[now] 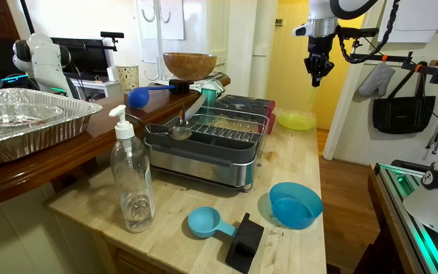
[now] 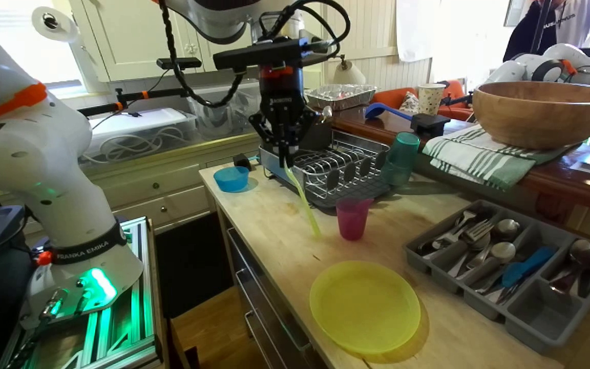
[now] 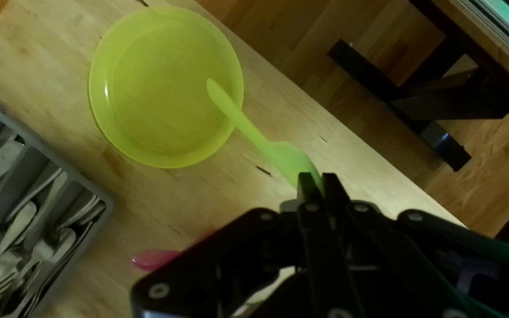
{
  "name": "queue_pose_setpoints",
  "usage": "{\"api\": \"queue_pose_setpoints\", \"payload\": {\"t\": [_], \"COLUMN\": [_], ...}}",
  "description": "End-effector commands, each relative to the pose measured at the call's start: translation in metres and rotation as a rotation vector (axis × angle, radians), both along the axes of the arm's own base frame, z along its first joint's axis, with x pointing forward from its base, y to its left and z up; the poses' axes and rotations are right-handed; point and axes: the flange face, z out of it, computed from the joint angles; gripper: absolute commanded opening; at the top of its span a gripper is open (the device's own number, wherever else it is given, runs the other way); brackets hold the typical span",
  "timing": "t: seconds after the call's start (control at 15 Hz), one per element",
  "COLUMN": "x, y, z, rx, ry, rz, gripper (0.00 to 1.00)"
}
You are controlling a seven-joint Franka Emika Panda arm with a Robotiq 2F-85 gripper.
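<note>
My gripper [image 2: 286,156] is shut on a translucent yellow-green spoon [image 2: 303,200] and holds it above the wooden counter. In the wrist view the fingertips [image 3: 318,179] pinch the spoon [image 3: 243,123] at its wide bowl end, and the long handle points away and down. The gripper [image 1: 315,83] also shows high over the counter in an exterior view. A round yellow plate [image 2: 365,307] lies on the counter. It also shows in the wrist view [image 3: 161,92], where the handle tip overlaps it in the picture. A pink cup [image 2: 353,221] stands near the spoon's lower end.
A grey cutlery tray [image 2: 546,307] holds several utensils. A dish rack [image 1: 200,171] stands against the raised wooden ledge. A blue bowl [image 1: 297,213], a light blue scoop [image 1: 203,222] with a black block, and a pump bottle [image 1: 135,190] stand on the counter.
</note>
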Motion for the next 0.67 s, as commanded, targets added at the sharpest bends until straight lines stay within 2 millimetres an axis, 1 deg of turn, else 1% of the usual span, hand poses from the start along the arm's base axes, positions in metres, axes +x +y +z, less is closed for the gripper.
{"api": "queue_pose_setpoints", "payload": {"t": [0.0, 0.2, 0.33, 0.6], "x": [-0.005, -0.007, -0.006, 0.004], "y": [-0.028, -0.049, -0.059, -0.067], "z": [-0.028, -0.055, -0.073, -0.103], "rx": [-0.056, -0.11, -0.151, -0.203], "ry": [0.031, 0.069, 0.094, 0.059], "rz": [0.048, 0.063, 0.075, 0.1], "gripper": [0.02, 0.02, 0.02, 0.02]}}
